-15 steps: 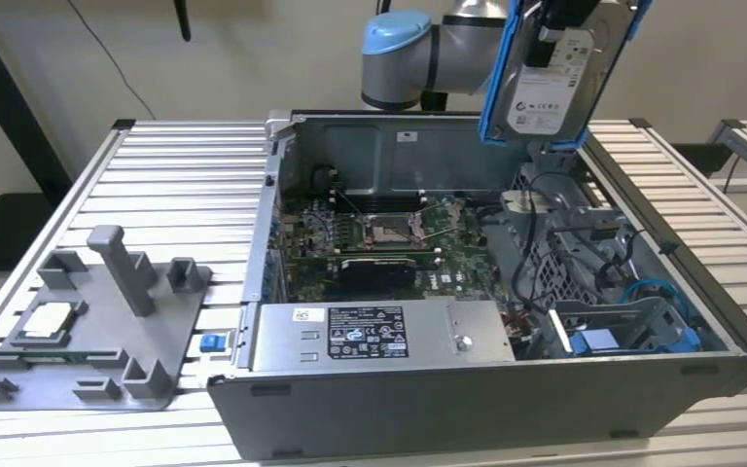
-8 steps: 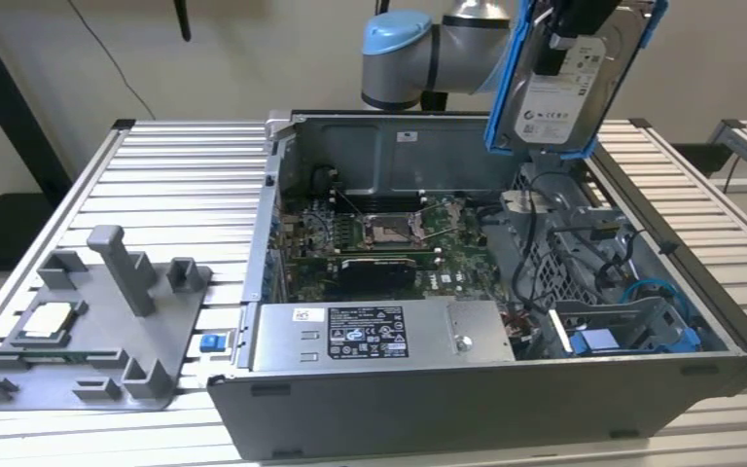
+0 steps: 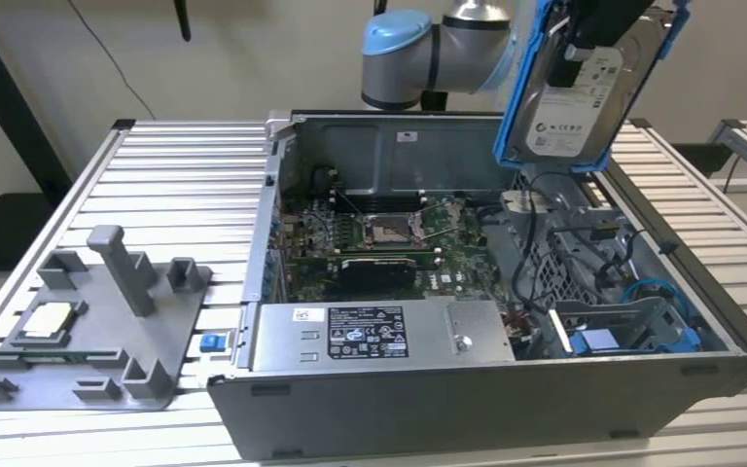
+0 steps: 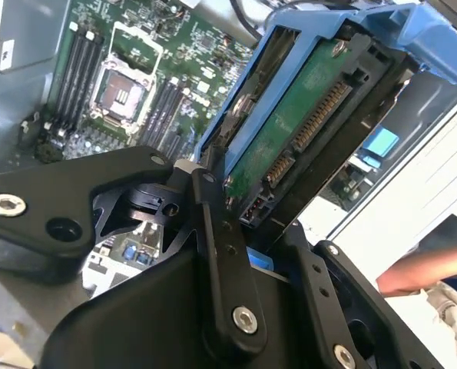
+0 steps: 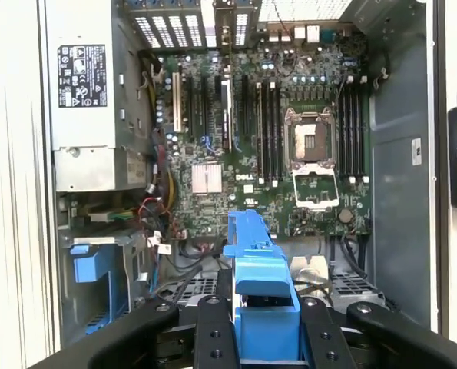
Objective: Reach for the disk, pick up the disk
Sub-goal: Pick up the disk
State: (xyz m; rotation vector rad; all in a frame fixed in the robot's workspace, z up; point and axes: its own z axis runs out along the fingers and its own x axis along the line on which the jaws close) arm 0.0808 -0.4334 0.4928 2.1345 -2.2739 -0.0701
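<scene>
The disk [image 3: 579, 102] hangs upright above the open computer case's far corner on the exterior view's right, its white label facing the camera inside its blue frame. My gripper [image 3: 582, 53] is shut on its upper part. In the second wrist view the disk [image 4: 301, 115] shows its green circuit board and connector, and the gripper [image 4: 266, 231] clamps it between black fingers [image 4: 222, 254]. In the first wrist view the disk's blue frame edge [image 5: 259, 277] sits between the black fingers [image 5: 211, 334] of the gripper [image 5: 265, 338], high over the motherboard.
The open computer case [image 3: 478, 409] holds a motherboard [image 3: 387, 238], a power supply [image 3: 373, 336] and a blue drive bay [image 3: 614, 336]. A grey fixture [image 3: 88, 321] with a processor chip [image 3: 47, 319] lies at the left. A small blue bracket [image 3: 214, 341] is beside it. A person's arm [image 4: 420, 269] is nearby.
</scene>
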